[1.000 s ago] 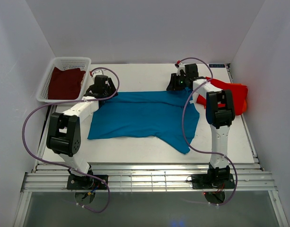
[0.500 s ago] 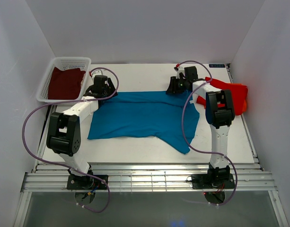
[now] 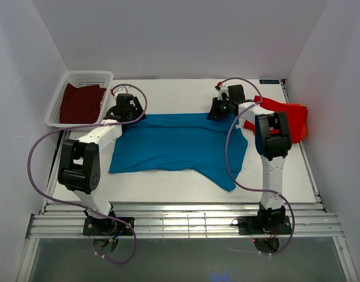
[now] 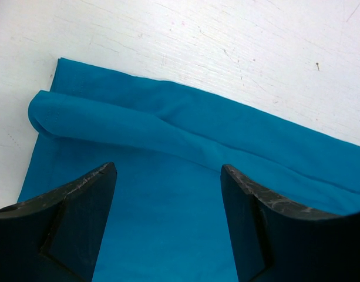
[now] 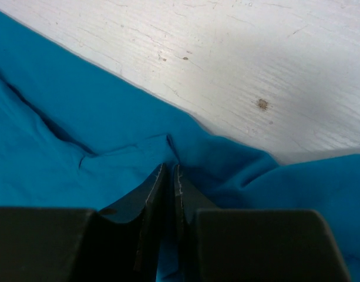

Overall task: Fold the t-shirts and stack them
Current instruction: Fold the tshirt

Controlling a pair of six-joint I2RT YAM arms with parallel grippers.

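The teal shirt (image 3: 174, 144) lies spread flat mid-table (image 3: 180, 88), with one flap trailing toward the near right. The left gripper (image 4: 168, 217) sits low over the shirt's far left corner. Its jaws are wide apart and grip nothing, and a rolled fold of teal cloth lies just ahead of the fingers. The right gripper (image 5: 168, 176) is at the shirt's far right edge, fingers pressed almost together. They pinch a small pucker of teal cloth close to the hem, with bare table just beyond. The red shirt (image 3: 288, 117) lies bunched at the table's right edge, beside the right arm. The maroon shirt (image 3: 80, 103) lies inside the basket (image 3: 88, 75) at the far left corner, apart from the teal shirt.
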